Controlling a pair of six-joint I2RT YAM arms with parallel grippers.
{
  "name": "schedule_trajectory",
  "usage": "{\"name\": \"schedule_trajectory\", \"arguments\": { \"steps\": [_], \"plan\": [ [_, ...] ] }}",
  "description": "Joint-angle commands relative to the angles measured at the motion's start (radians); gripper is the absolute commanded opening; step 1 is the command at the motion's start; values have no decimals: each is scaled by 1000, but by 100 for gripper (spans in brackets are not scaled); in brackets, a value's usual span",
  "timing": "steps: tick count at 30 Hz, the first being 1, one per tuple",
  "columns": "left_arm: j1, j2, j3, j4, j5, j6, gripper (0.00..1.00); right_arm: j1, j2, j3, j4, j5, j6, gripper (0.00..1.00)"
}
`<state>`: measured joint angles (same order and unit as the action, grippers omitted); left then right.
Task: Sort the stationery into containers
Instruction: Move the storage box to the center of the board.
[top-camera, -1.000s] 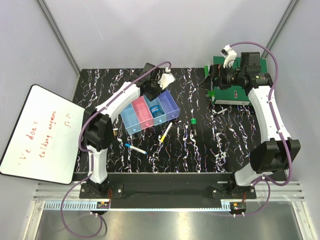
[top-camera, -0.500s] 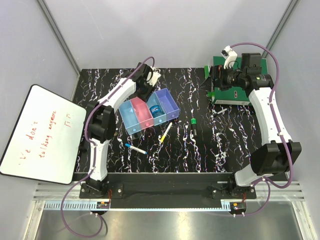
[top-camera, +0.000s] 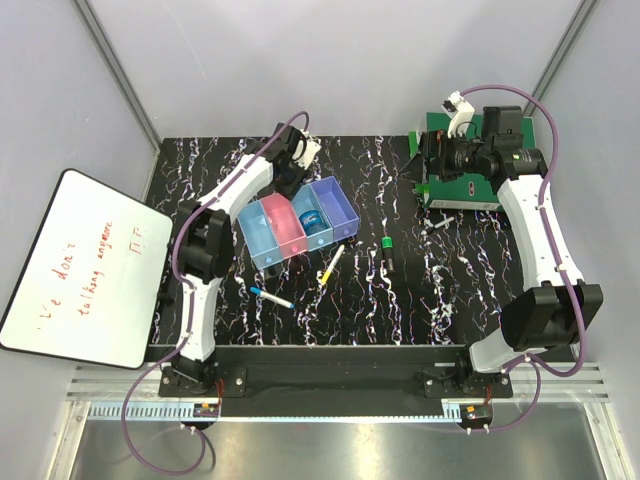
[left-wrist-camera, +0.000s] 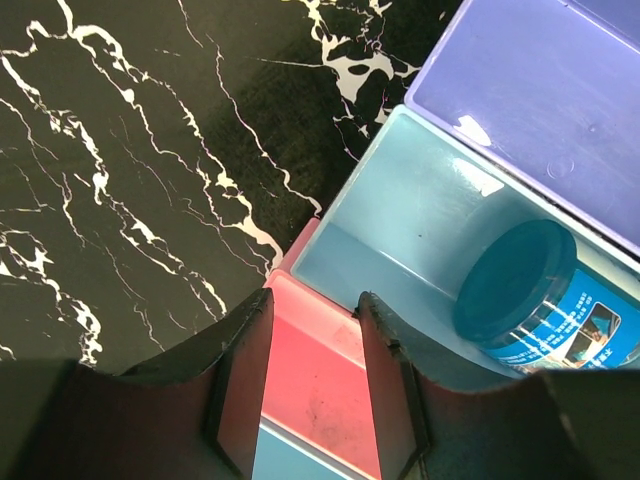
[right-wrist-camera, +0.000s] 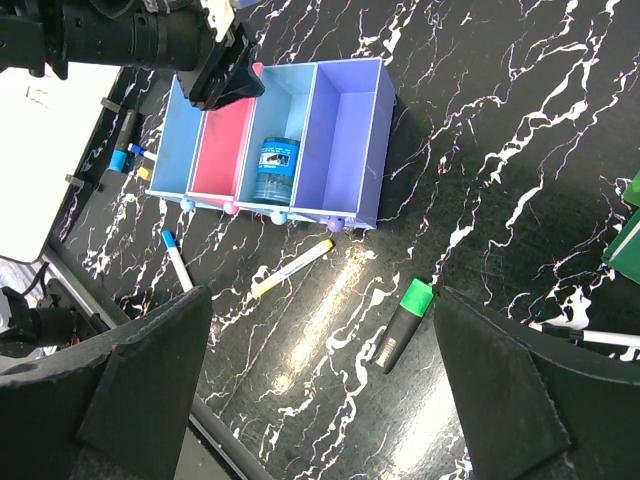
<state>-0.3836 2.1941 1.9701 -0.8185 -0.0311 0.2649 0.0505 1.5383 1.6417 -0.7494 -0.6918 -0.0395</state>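
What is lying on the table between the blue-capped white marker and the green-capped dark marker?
The yellow-and-white pen lies there, touching neither the blue-capped white marker nor the green-capped dark marker; the top external view shows this.

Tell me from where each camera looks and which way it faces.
Top external: above and behind the robot, facing down on the table; left arm and right arm show whole.
Left wrist: over the row of four bins, facing down on the pink bin and blue-lidded jar; left tool shows.
Right wrist: high at the table's right, facing left toward those bins; right tool and left arm show.
Shared: all three see the jar.
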Motion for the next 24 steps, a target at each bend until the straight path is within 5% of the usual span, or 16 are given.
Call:
{"name": "schedule_trajectory", "arguments": {
  "steps": [1,19,24],
  "plan": [
    [6,-31,-2,9,0,-29,45,8,-33,12,25,-2,6,100],
    [18,118,159,35,-3,187,42,6,-40,9,39,-11,27,100],
    [17,133,158,38,20,252,26,8,-38,6,41,-12,33,100]
  ]
}}
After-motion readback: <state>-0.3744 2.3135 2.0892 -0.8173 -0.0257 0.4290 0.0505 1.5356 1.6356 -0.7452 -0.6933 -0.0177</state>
